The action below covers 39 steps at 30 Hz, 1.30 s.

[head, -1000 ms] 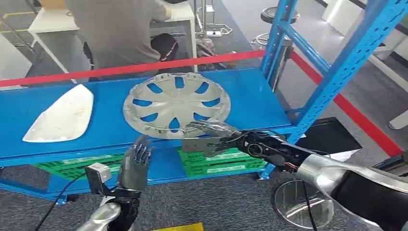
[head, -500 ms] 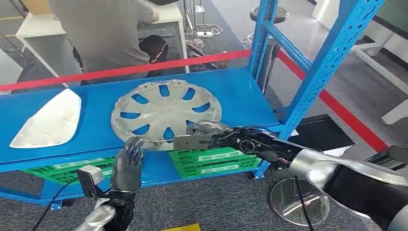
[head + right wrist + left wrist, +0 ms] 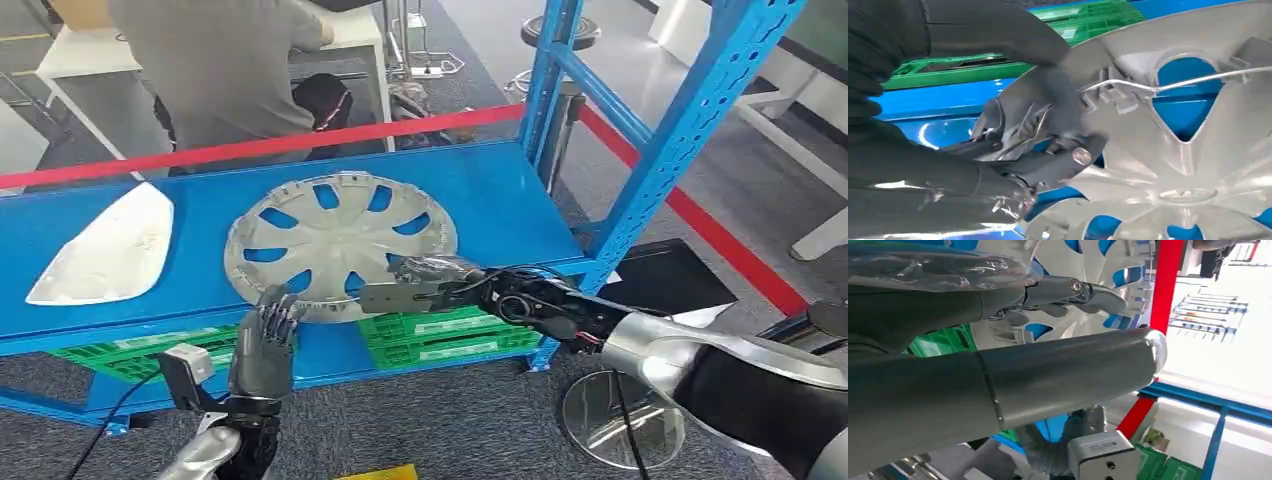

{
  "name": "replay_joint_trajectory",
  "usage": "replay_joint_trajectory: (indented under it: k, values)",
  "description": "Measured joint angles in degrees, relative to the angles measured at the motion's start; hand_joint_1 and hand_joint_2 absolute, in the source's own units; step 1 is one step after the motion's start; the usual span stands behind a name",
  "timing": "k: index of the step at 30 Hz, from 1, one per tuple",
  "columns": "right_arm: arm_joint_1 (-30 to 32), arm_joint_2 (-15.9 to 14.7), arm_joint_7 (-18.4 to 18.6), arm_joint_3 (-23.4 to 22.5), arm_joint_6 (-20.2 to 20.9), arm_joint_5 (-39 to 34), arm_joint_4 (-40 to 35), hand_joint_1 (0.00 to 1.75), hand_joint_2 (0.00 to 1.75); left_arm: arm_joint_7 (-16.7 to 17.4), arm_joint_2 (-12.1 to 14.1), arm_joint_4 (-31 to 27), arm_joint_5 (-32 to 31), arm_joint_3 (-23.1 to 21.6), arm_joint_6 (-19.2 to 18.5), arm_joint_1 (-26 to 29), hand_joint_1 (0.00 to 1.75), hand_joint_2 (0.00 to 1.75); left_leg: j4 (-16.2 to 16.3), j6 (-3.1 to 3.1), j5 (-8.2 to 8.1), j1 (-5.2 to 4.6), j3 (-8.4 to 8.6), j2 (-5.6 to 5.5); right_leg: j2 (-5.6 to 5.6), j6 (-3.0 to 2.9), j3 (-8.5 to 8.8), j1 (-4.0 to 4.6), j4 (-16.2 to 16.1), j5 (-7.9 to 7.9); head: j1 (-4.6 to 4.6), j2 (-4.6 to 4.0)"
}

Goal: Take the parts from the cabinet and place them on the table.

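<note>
Since a moment ago the hubcap [image 3: 340,245] has slid toward the front of the blue shelf [image 3: 500,205], and its near rim now hangs slightly past the shelf's front lip. Right hand [image 3: 425,280] is clamped on that rim at the front right; the right wrist view shows the fingers [image 3: 1048,165] pinching the rim edge beside a wire ring and a plastic clip. Left hand [image 3: 265,345] stands below the front-left rim with its fingers spread and upright, reaching up toward the underside, holding nothing; whether its fingertips touch the rim I cannot tell.

A white panel [image 3: 105,245] lies well apart at the shelf's far left, and green crates [image 3: 450,335] sit on the level beneath. A person [image 3: 230,70] stands behind the shelf.

Judging by its looks, the hubcap is thin moulded plastic: light, wide, a bit springy and smooth, with clips that could snap. One-edge pinching would likely let it droop or twist, so taking the rim at opposite sides with both hands seems safest
</note>
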Motion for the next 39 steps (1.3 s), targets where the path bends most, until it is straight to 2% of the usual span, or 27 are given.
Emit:
replay_joint_trajectory:
  k: [11, 25, 33, 35, 39]
  values:
    - [0.1, 0.0, 0.6, 0.0, -1.3, 1.6, 0.0, 0.0, 1.75, 0.0, 0.1, 0.0, 0.0, -0.2, 0.0, 0.0, 0.0, 0.0, 0.0, -0.04, 0.03, 0.0, 0.0, 0.01, 0.02, -0.02, -0.01, 0.0, 0.0, 0.04, 0.0, 0.0]
    - [-0.2, 0.1, 1.1, 1.2, 4.2, 4.7, 0.5, 0.0, 1.75, 0.0, 0.0, 0.0, 0.3, -0.7, -0.5, -0.4, 0.0, 0.0, 0.0, -0.06, 0.05, 0.0, 0.02, 0.02, 0.03, -0.02, 0.0, 0.01, 0.0, 0.1, 0.02, 0.0]
    - [-0.8, 0.3, 1.5, 2.0, 5.1, 5.2, 0.6, 0.0, 1.75, 0.0, 0.0, 0.0, 0.4, -0.7, -0.7, -0.5, 0.0, 0.0, 0.0, -0.09, 0.07, 0.01, 0.03, 0.03, 0.06, -0.07, 0.0, 0.01, 0.0, 0.13, 0.02, 0.0]
    - [-2.7, 0.9, 3.0, 3.6, 7.6, 6.5, 0.6, 0.0, 1.75, 0.0, 0.0, 0.0, 0.5, -0.8, -1.1, -0.7, 0.0, 0.0, 0.0, -0.14, 0.15, 0.01, 0.04, 0.06, 0.1, -0.1, -0.01, 0.02, 0.0, 0.23, 0.02, 0.0]
    - [-3.8, 1.0, 4.4, 4.4, 8.9, 6.4, -0.4, 0.0, 1.75, 0.0, 0.0, 0.0, 0.5, -0.8, -1.1, -0.6, 0.0, 0.0, 0.0, -0.18, 0.2, 0.01, 0.01, 0.06, 0.09, -0.12, -0.03, 0.02, 0.0, 0.26, 0.0, 0.0]
